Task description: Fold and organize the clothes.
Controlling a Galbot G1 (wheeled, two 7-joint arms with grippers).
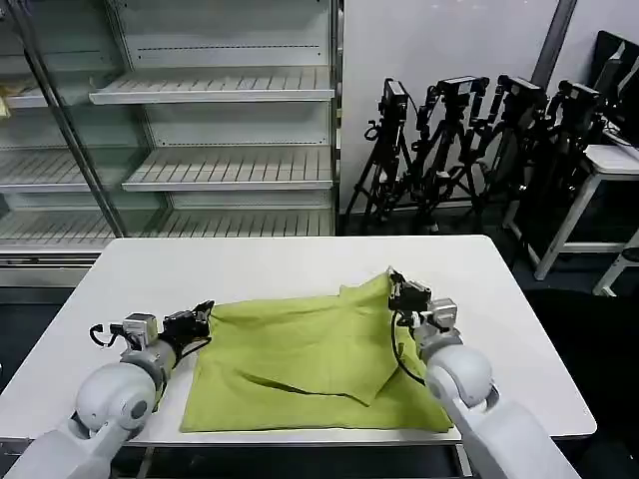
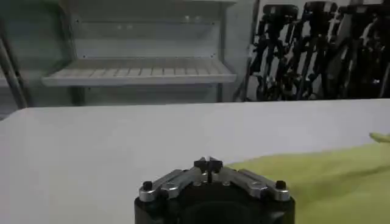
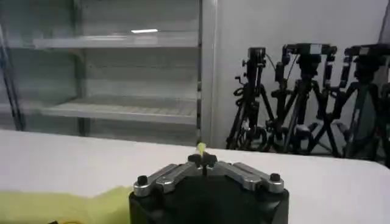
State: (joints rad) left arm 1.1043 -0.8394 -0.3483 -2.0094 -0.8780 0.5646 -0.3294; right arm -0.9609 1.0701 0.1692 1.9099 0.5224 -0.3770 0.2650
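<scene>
On the white table (image 1: 280, 261) we find the T-shirt (image 1: 300, 359) — soft, limp; right gripper (image 1: 397, 287) pinches its far corner, left gripper (image 1: 206, 314) closed on its far left corner.

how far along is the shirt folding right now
Partly done: the T-shirt lies on the white table with one fold already crossing it. In hand: the right gripper is shut on its raised far corner, and the left gripper is shut on the far left corner. Left: further folds into a compact stack.

One T-shirt (image 1: 310, 364), one table (image 1: 250, 264), two tools: left (image 1: 207, 317), right (image 1: 395, 284).
</scene>
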